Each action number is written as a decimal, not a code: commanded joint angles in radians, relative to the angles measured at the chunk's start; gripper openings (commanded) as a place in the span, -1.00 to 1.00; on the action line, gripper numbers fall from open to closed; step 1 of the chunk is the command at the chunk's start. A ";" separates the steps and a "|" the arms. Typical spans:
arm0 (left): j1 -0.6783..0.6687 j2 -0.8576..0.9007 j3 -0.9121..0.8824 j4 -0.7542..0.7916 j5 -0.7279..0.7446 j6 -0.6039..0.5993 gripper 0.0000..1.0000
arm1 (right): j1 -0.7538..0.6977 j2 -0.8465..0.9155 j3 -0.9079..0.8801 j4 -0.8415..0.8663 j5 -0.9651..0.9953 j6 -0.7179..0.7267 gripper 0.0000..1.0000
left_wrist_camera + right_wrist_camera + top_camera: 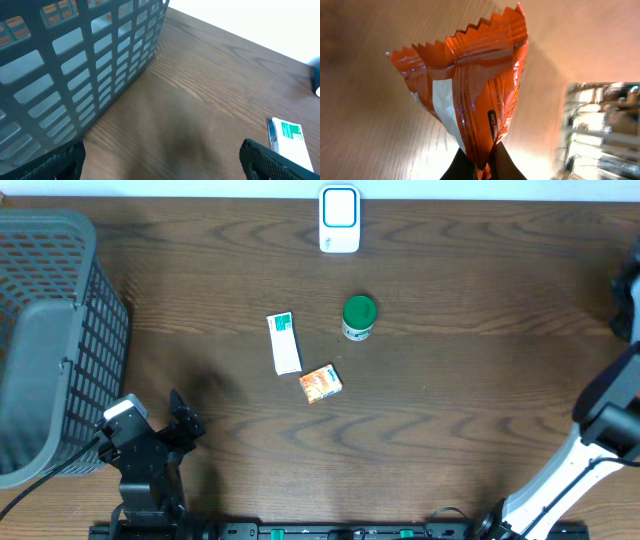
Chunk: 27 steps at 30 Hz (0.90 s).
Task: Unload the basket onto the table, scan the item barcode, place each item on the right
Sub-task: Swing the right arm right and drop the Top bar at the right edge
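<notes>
Right end effector (482,166) gripping orange packet (475,75), left end effector (160,162) splayed

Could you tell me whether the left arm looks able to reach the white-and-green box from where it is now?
Probably yes. The left gripper is open and empty. Only bare table lies between it and the white-and-green box. The gray basket stands off to the side, out of the way.
</notes>
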 commanded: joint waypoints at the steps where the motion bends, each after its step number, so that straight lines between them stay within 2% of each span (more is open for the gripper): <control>1: 0.004 -0.002 -0.001 0.001 -0.003 -0.005 0.97 | -0.055 0.001 -0.082 0.065 -0.113 -0.007 -0.97; 2: 0.004 -0.002 -0.001 0.001 -0.003 -0.005 0.97 | -0.070 0.001 -0.100 0.087 -0.140 -0.014 -0.92; 4: 0.004 -0.002 -0.001 0.001 -0.003 -0.005 0.97 | -0.093 0.001 -0.108 0.112 -0.221 -0.020 0.34; 6: 0.004 -0.002 -0.001 0.001 -0.003 -0.005 0.97 | -0.106 -0.002 -0.095 0.116 -0.333 -0.076 0.99; 9: 0.004 -0.002 -0.001 0.001 -0.003 -0.005 0.97 | -0.106 -0.002 -0.036 0.075 -0.441 -0.163 0.99; 12: 0.004 -0.002 -0.001 0.001 -0.003 -0.005 0.97 | -0.089 -0.002 0.065 -0.005 -0.484 -0.160 0.98; 16: 0.004 -0.002 -0.001 0.001 -0.003 -0.005 0.97 | -0.030 -0.002 0.241 -0.136 -0.677 -0.121 0.98; 22: 0.004 -0.002 -0.001 0.001 -0.003 -0.005 0.97 | 0.174 -0.002 0.370 -0.247 -0.898 -0.096 0.98; 27: 0.004 -0.002 -0.001 0.001 -0.003 -0.005 0.97 | 0.375 0.000 0.343 -0.215 -1.150 0.051 0.98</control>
